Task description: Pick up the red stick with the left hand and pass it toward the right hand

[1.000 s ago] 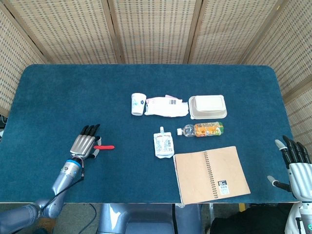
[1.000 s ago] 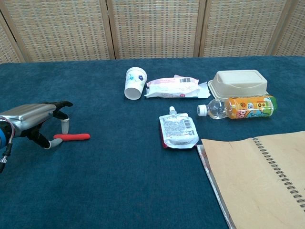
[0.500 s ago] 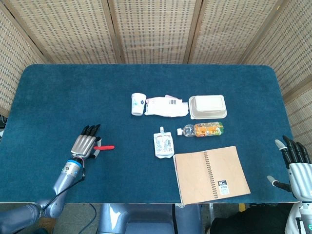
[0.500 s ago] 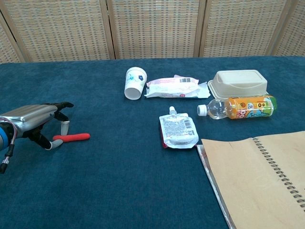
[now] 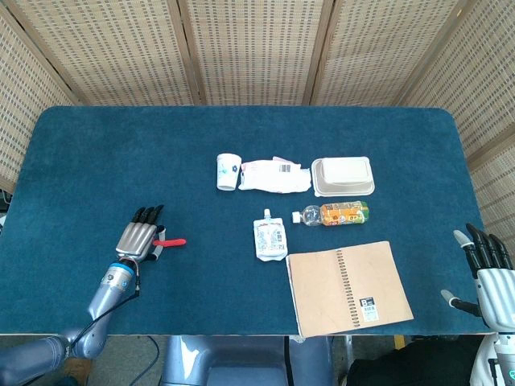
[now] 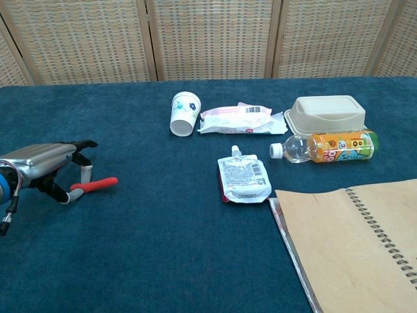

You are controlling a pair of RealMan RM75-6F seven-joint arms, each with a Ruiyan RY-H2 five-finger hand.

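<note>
The red stick (image 5: 172, 242) (image 6: 98, 184) is short and thin, at the table's front left. My left hand (image 5: 141, 237) (image 6: 42, 163) reaches flat over its left end and pinches that end between thumb and a finger, the other fingers stretched forward. In the chest view the stick's free right end tilts slightly up off the blue cloth. My right hand (image 5: 489, 265) hangs past the table's right front corner in the head view, fingers apart and empty; the chest view does not show it.
Mid-table stand a tipped paper cup (image 5: 228, 171), a white snack packet (image 5: 275, 176), a lidded white box (image 5: 343, 176), an orange drink bottle (image 5: 336, 214) on its side, a drink pouch (image 5: 269, 237) and a brown spiral notebook (image 5: 348, 286).
The stick's right end has lifted and swung a little toward the left hand, whose thumb and finger have closed on its left end. The right hand has not moved.
</note>
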